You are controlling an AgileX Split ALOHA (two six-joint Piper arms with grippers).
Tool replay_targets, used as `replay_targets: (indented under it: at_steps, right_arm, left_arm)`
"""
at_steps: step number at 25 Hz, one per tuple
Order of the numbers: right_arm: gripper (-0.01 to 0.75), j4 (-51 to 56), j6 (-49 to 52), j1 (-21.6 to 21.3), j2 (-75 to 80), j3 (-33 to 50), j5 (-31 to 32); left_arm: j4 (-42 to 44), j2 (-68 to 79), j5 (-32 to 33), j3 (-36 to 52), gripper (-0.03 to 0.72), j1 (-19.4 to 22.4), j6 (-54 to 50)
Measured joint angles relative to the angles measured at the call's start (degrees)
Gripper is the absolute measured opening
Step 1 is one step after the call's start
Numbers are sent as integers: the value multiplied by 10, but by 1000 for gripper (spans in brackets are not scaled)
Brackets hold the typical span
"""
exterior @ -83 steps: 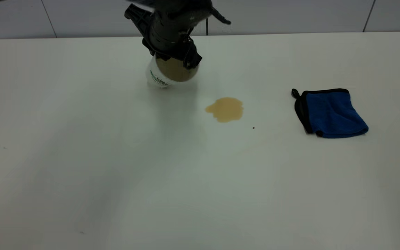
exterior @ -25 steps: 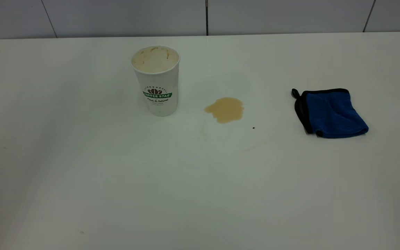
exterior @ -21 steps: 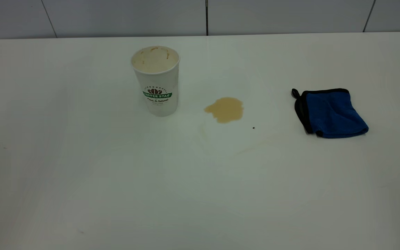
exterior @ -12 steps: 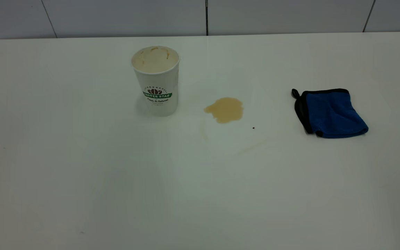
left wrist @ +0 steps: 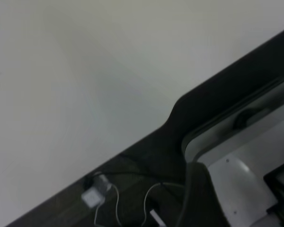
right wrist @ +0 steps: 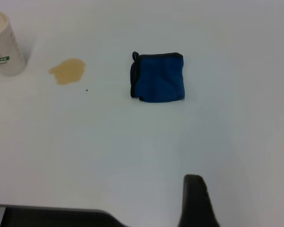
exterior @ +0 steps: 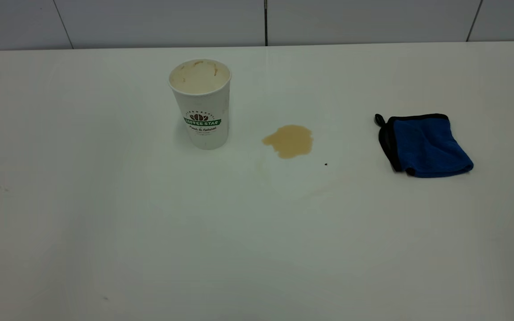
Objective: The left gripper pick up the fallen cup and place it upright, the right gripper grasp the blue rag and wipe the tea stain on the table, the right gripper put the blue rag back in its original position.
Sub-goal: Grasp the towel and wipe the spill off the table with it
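The cup (exterior: 201,103) stood upright near the stain (exterior: 288,140); the rag (exterior: 424,144) lay untouched. Both grippers were open. A wide wiping stroke risked toppling the cup.

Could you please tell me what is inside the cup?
The upright cup shows only brown stains on its beige inner wall; no liquid is visible, though its bottom is hidden from this angle.

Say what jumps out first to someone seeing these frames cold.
The blue rag stands out most, lying folded at the right of the white table. Next is the tea stain, a light-brown puddle near the middle. The cup stands upright just left of the puddle, apart from it, its inside stained brown.
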Motion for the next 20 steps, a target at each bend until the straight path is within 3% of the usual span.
replay_targets:
  at_steps: [10,18,20]
  right_arm:
    - [545,0,0,0,0,0,0]
    - [545,0,0,0,0,0,0]
    - [545,0,0,0,0,0,0]
  left_arm:
    - [3,-181,-50,277,516,0,33]
    - [3,-337,-42,292,516,2,34]
    - [1,-382,-39,292,516,21,35]
